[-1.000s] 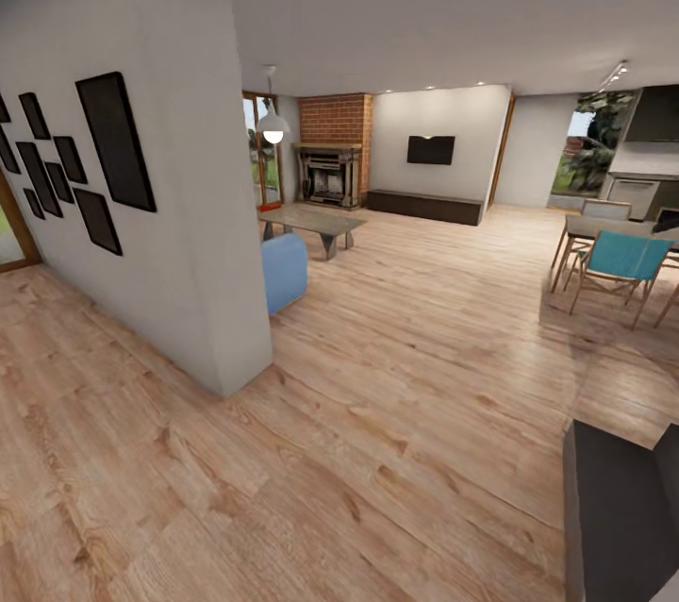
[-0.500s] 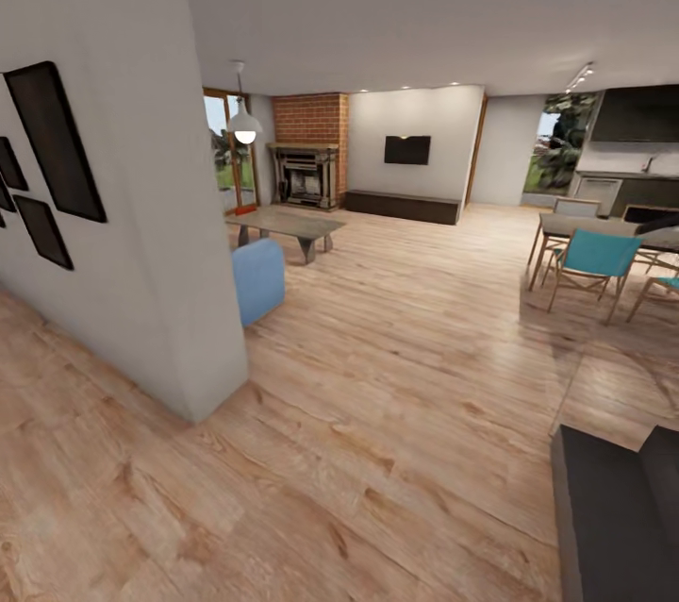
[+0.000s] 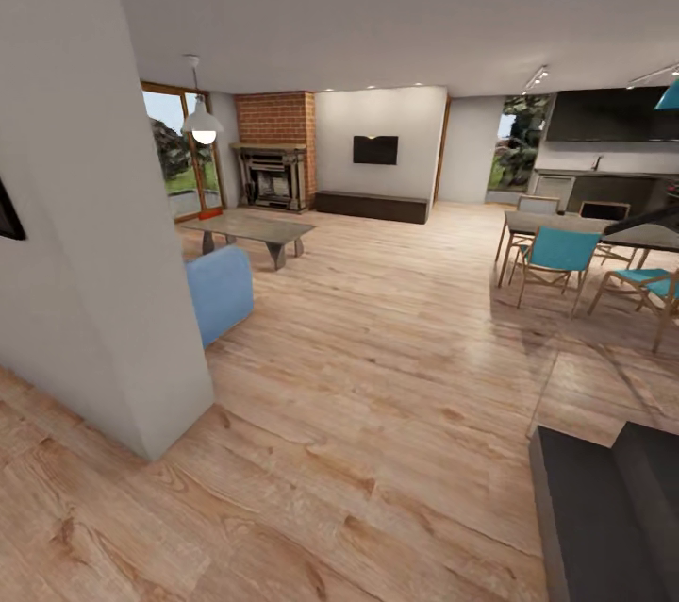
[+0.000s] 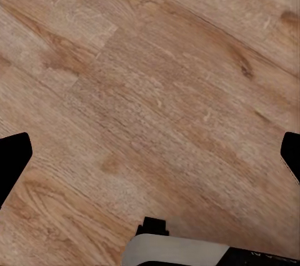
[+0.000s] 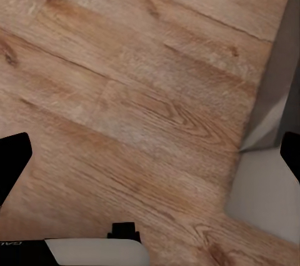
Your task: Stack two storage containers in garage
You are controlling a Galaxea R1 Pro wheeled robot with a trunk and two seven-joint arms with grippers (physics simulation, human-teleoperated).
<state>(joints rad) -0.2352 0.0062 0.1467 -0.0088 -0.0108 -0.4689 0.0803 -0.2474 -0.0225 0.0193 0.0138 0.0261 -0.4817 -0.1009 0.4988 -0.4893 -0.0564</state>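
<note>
The living room (image 3: 377, 300) opens ahead past the white wall corner (image 3: 123, 300) on the near left, its light plank floor running to the red-brick fireplace (image 3: 275, 149) at the far end; beside the fireplace hangs the wall TV (image 3: 375, 149) over a dark low cabinet (image 3: 370, 206); in front of the fireplace stands a coffee table (image 3: 250, 229), and nearer the wall corner the blue sofa's end (image 3: 219, 291) juts out; well to the fireplace's right sit a dining table and teal chairs (image 3: 556, 253). I cannot spot the storage containers from here. The left gripper (image 4: 150, 153) and right gripper (image 5: 150, 159) both hang over bare planks, fingers spread wide, holding nothing. Judging the step as the approach, the base should swing wide of the wall corner and sofa, then scan near the fireplace for the bins.
</note>
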